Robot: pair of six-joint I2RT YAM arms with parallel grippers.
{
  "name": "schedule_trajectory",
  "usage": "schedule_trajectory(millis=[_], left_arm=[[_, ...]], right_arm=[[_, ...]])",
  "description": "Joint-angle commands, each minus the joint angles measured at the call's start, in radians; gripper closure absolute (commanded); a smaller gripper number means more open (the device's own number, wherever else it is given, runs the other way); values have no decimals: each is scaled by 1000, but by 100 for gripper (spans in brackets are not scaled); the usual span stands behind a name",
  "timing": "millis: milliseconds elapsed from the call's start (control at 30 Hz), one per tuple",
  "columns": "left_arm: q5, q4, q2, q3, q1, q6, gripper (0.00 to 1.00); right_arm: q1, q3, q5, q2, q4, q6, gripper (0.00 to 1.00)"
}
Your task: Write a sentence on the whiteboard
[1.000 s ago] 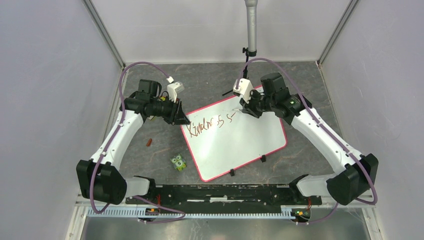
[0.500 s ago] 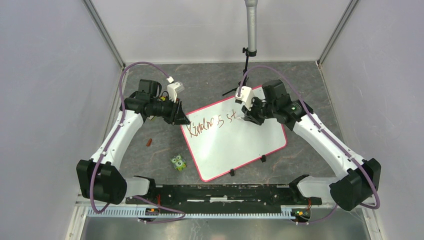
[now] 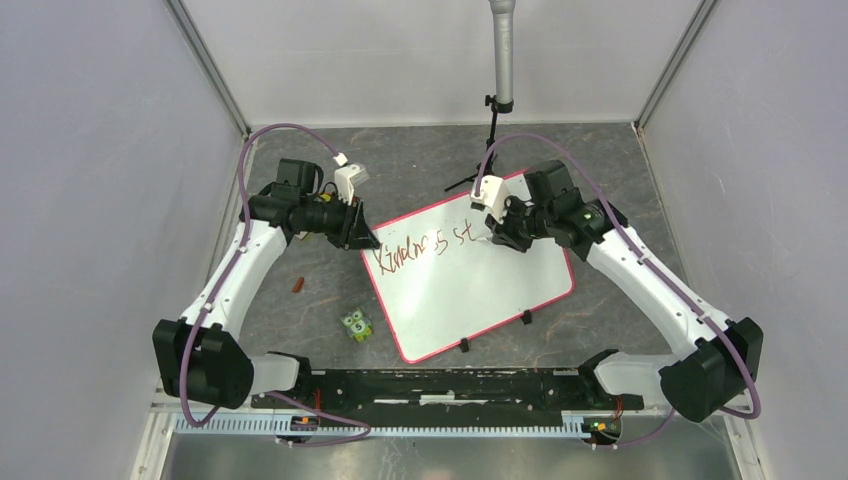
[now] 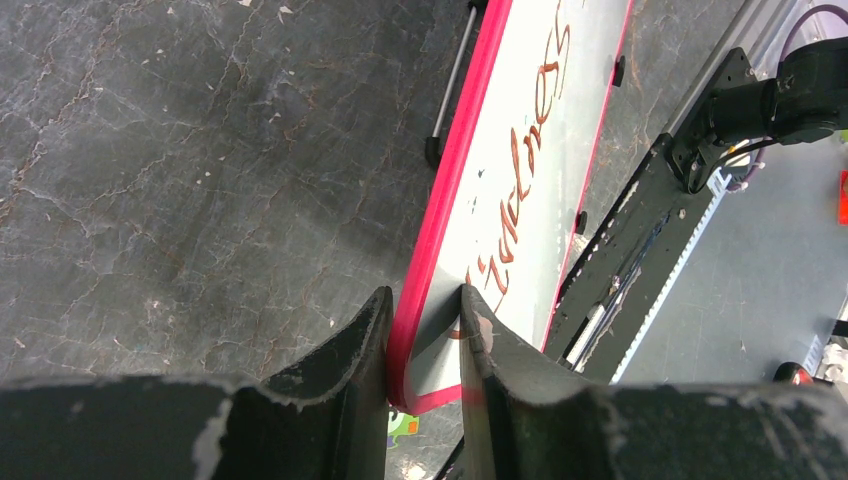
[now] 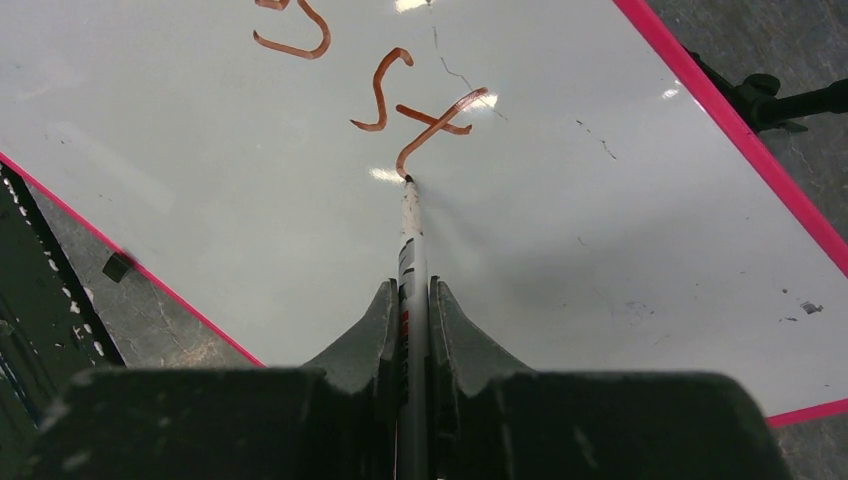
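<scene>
The left tool sits left of the surface's middle, at the whiteboard's far-left corner. In the left wrist view the left tool is pinching that corner. One finger lies against the outside of the red-pink frame and the other presses on the white face.

Nearer the near edge, a small red piece lies on the dark surface. Just right of it, a small green owl figure stands beside the board's near-left edge. A black rail runs along the near edge between the arm bases.

The whiteboard takes up the middle of the surface, turned at an angle so its far-right corner points toward the far edge. Small black feet show along its near side.

The sentence runs along the board's far-left part in brownish-red script, reading roughly "Kindness st". The left wrist view shows the whiteboard edge-on with the sentence stretching away from the clamped corner.

The right tool is over the board's far side, at the end of the writing. In the right wrist view the right tool is pressed together on a thin marker. The marker's tip touches the whiteboard at the lower hooked end of the "t", the last stroke of the sentence.

A grey pole on a black stand rises near the far edge.
</scene>
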Motion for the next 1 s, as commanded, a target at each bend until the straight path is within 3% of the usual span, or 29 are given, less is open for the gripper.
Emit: schedule_trajectory(millis=[0,300,967], left_arm=[[-33,-25,0,0,-11,60,97],[-30,-25,-2,1,-11,60,98],[-30,-24,-6,-5,-11,60,98]], right_arm=[[-1,60,49,15,-10,-15,100],[-2,143,23,24,-37,-7,100],[-35,130,51,45,20,20,100]])
